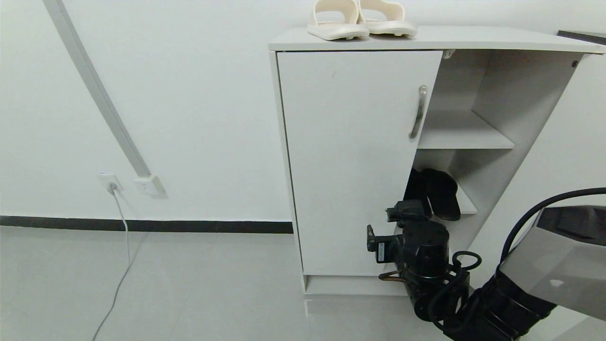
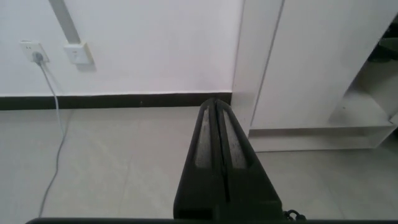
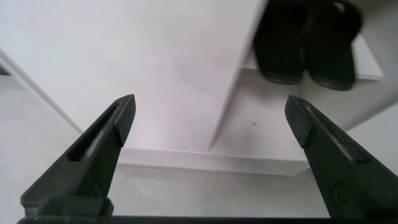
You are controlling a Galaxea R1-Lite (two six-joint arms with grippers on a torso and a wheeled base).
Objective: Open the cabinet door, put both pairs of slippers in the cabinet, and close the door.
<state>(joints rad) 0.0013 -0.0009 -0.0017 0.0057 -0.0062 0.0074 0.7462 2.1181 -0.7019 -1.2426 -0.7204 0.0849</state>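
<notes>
black slippers shelved, cream pair atop cabinet in head view — right jaws wide, left jaws closed, both empty

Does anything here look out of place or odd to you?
One thing: a cream pair of slippers sits on top of the cabinet, while the black pair is inside it. The right door stands open. Nothing looks spilled or damaged.

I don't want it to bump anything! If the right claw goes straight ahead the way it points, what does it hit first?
Probably the closed cabinet door: its free edge sits midway between the fingers of the open right claw. The black slippers lie off that line; depth is unclear.
</notes>
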